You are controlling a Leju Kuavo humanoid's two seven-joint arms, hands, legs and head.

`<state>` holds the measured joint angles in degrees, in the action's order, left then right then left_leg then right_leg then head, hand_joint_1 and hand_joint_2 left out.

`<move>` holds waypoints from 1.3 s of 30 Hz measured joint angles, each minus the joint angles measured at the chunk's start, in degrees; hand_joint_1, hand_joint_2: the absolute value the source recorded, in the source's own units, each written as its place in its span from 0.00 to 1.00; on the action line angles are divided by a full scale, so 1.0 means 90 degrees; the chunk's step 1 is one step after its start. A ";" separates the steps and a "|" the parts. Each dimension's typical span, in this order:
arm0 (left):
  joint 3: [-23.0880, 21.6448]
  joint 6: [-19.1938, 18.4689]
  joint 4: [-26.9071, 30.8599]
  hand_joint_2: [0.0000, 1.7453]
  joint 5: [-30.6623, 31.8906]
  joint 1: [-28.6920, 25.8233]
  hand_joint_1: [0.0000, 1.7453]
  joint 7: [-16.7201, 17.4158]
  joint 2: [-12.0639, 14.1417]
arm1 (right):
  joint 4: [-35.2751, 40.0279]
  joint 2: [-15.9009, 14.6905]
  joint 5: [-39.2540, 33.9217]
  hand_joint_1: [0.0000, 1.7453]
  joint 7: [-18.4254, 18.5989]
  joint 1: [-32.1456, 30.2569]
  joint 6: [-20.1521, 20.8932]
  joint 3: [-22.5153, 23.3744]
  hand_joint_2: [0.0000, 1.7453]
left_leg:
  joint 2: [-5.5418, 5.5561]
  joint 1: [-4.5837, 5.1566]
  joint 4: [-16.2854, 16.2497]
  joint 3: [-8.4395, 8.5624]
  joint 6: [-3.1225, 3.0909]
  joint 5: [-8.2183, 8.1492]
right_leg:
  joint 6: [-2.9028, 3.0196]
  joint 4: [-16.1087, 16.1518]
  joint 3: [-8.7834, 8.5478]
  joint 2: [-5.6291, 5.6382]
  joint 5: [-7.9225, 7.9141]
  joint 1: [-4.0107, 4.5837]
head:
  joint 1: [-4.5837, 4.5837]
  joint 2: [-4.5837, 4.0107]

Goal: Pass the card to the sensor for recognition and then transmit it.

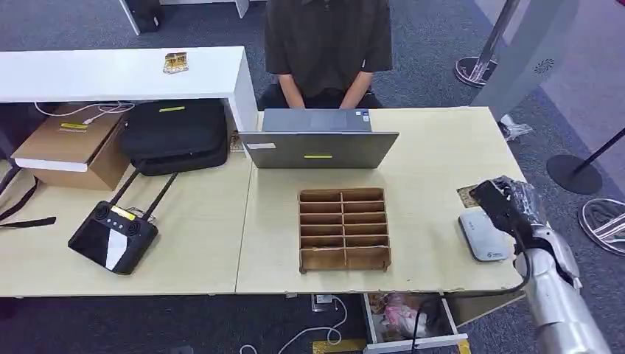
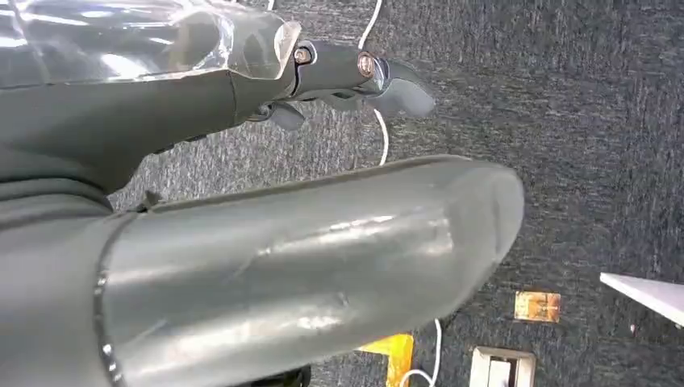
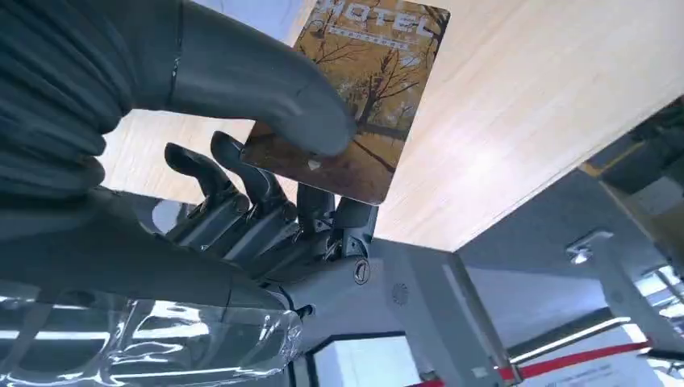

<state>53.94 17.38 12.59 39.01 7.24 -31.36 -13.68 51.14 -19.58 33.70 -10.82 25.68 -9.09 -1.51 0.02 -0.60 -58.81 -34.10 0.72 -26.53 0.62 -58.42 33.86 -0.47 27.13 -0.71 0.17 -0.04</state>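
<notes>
A brown hotel key card [image 3: 355,113] is pinched between the thumb and fingers of the right hand [image 1: 508,203], which is held above the right edge of the wooden bench [image 1: 427,147], just beside the grey card reader [image 1: 483,236]. The left hand [image 2: 355,76] is seen over carpet, its fingers apart and nothing held. The card is gripped near one corner only, so it could pivot or slip if tapped against the reader.
</notes>
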 joint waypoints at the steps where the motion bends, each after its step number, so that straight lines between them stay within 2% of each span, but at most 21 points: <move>1: 0.0000 0.0017 0.0000 0.00 -0.0015 -0.0001 0.00 0.0000 0.0000 | -0.0096 -0.0002 -0.0041 1.00 -0.0010 0.0019 -0.0022 0.0065 1.00 | 0.0000 0.0000 0.0000 0.0000 0.0000 0.0000 | 0.0000 0.0000 0.0000 0.0000 0.0000 0.0000 | -0.0002 0.0000; 8: 0.0000 0.0124 0.0000 0.00 -0.0097 -0.0006 0.00 -0.0044 0.0000 | -0.0361 -0.0114 -0.0223 1.00 -0.0039 -0.0216 -0.0114 0.0663 1.00 | 0.0004 0.0000 0.0000 -0.0003 -0.0004 -0.0005 | -0.0002 0.0001 0.0003 -0.0002 0.0003 0.0000 | 0.0000 0.0000; 20: -0.0019 0.0182 0.0000 0.00 -0.0087 -0.0003 0.00 0.0000 -0.0002 | -0.0138 -0.0221 -0.0010 1.00 0.0211 -0.0930 0.0039 0.1525 1.00 | -0.0001 0.0000 0.0000 -0.0002 -0.0003 -0.0008 | -0.0002 0.0001 0.0003 0.0001 0.0003 0.0000 | -0.0002 0.0000; 33: -0.0151 0.0114 0.0000 0.00 0.0010 0.0043 0.00 0.0002 -0.0049 | -0.0272 -0.0121 0.0612 1.00 0.0289 -0.1078 0.0250 0.1644 1.00 | -0.0004 -0.0001 0.0001 -0.0002 -0.0003 -0.0008 | -0.0002 0.0000 0.0002 0.0003 0.0003 0.0001 | 0.0000 0.0000; 39: -0.0185 0.0070 0.0000 0.00 -0.0036 0.0076 0.00 0.0005 -0.0049 | -0.0771 -0.0054 0.0945 1.00 0.0146 -0.0822 0.0083 0.1530 1.00 | -0.0006 -0.0001 0.0001 0.0000 -0.0003 -0.0007 | -0.0002 0.0000 0.0000 0.0004 0.0002 0.0001 | 0.0000 0.0000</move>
<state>52.28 18.01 12.59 38.69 7.92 -31.32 -14.12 44.20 -20.07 42.21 -9.51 18.28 -8.35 12.26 -0.03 -0.60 -58.80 -34.10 0.69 -26.59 0.60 -58.42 33.86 -0.44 27.15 -0.71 0.17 -0.04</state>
